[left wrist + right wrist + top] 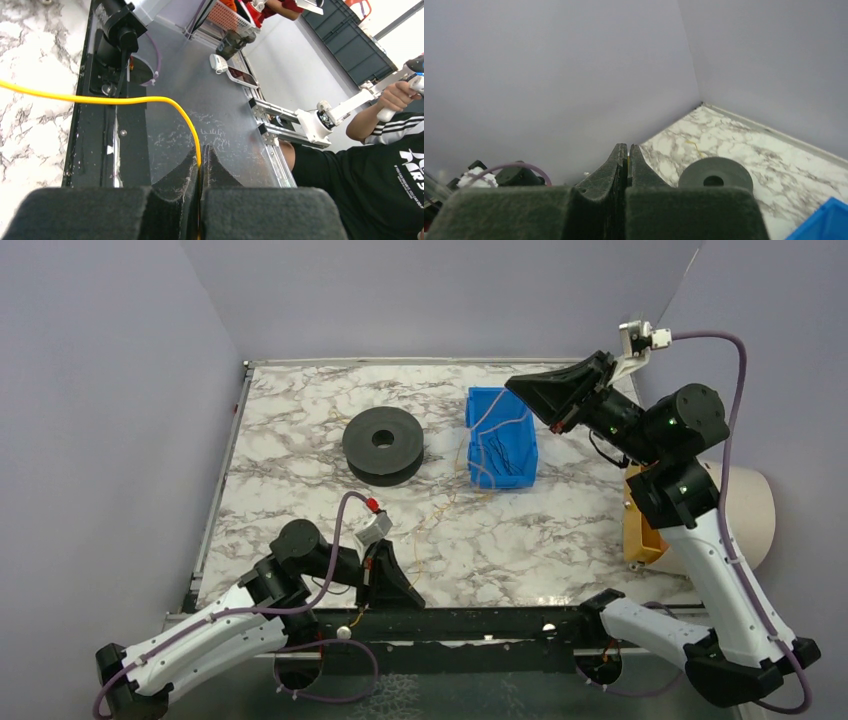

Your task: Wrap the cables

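A thin yellow cable [125, 100] runs from my left gripper across the marble table [560, 540] toward the blue bin [500, 450]; it shows faintly in the top view [437, 515]. My left gripper [403, 597] sits at the table's near edge, shut on the cable [200, 155]. My right gripper [522, 387] is raised above the bin's far right corner. It is shut, with a sliver of yellow cable between its fingers [628, 159]. A black spool [383, 445] lies flat on the table left of the bin and also shows in the right wrist view [714, 176].
The blue bin holds more thin cable. Grey walls close the table at the left, back and right. A tan roll [750, 505] and an orange-tan object [640, 532] sit off the right edge. A person [380, 170] sits beyond the near edge.
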{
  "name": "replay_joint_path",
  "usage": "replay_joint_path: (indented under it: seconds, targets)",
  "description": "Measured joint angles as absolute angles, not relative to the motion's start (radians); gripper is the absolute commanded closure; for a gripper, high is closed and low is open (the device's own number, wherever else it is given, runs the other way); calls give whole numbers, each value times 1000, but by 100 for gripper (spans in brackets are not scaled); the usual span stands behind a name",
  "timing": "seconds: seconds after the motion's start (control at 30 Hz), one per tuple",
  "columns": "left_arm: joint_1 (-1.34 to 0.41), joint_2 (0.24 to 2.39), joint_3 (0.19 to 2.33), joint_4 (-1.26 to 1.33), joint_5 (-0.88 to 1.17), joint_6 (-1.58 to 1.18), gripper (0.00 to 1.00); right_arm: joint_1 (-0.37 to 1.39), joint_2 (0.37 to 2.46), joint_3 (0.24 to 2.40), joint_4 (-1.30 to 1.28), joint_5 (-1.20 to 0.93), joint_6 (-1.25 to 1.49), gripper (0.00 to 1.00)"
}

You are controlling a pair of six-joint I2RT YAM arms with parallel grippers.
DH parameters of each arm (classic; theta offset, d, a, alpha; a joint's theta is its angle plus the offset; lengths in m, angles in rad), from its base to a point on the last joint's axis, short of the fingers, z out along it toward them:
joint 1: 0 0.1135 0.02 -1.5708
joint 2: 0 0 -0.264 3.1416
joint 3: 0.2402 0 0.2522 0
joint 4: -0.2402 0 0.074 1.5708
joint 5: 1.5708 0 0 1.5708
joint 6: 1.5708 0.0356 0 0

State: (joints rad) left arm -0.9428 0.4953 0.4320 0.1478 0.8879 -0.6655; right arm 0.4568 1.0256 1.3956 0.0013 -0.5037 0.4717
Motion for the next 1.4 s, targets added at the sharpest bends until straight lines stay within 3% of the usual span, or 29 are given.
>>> replay_joint_path:
  seconds: [0.3, 0.5, 0.6, 0.67, 0.77, 0.83, 1.03, 1.4]
  targets:
    - [-943, 494, 470, 74, 886, -640, 100, 457, 884, 1256, -236, -476, 365, 99]
    - [-943, 507, 506, 65, 893, -617, 100, 457, 733, 1002, -316, -411, 374, 98]
    - [-943, 530, 516, 65, 899, -605, 100, 457, 647, 804, -326, -380, 425, 88]
    - [-943, 545, 516, 64, 904, -599, 100, 457, 606, 689, -337, -378, 462, 87]
    - [-943, 572, 516, 64, 909, -593, 100, 457, 572, 572, -343, -379, 507, 84]
    - [-943, 585, 516, 64, 911, -590, 100, 457, 543, 525, -346, -379, 532, 76]
    - [-943, 606, 516, 62, 912, -589, 100, 457, 469, 497, -332, -393, 563, 48]
    - [-943, 654, 523, 16, 880, -576, 100, 457, 446, 547, -337, -492, 479, 35]
